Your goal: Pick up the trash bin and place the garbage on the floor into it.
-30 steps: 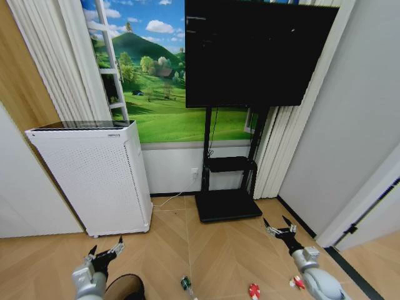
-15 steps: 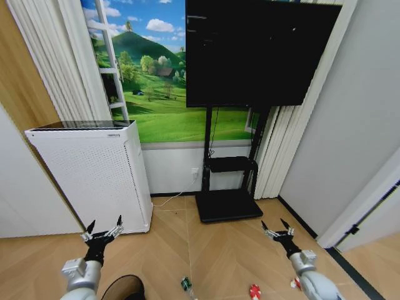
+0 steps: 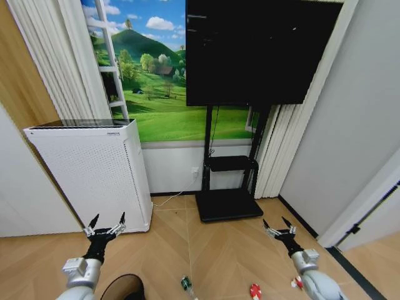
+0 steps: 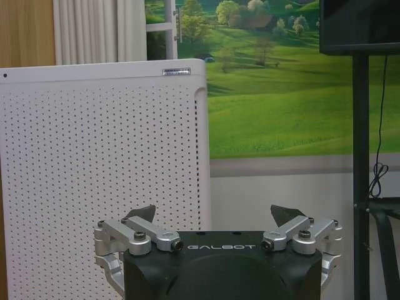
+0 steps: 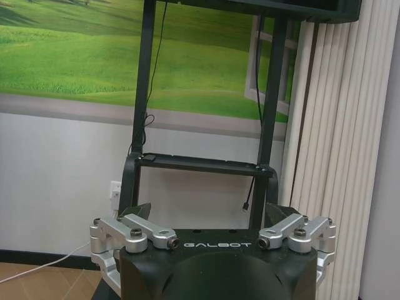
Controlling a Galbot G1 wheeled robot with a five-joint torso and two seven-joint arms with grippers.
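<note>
The black trash bin [image 3: 125, 288] shows its round top at the bottom edge of the head view, just right of my left arm. On the chevron floor [image 3: 219, 250] lie the garbage pieces: a clear bottle with a green label [image 3: 185, 284] and two red-and-white wrappers [image 3: 254, 290] [image 3: 296, 282]. My left gripper [image 3: 105, 225] [image 4: 215, 215] hangs open above the floor, beyond the bin, pointing at the white purifier. Above the floor beyond the wrappers, my right gripper [image 3: 279, 226] [image 5: 209, 212] is open too, aimed at the TV stand. Both hold nothing.
A tall white perforated air purifier [image 3: 94, 175] [image 4: 100, 162] stands at the left against the wall. A black TV [image 3: 256, 50] on a stand with a flat base [image 3: 228, 205] [image 5: 200, 162] sits ahead. Curtains [image 3: 275, 156] and a grey wall [image 3: 356, 137] close the right side.
My left gripper has lifted and reached a little farther ahead toward the purifier. The right gripper has barely moved. Bin and garbage lie as before.
</note>
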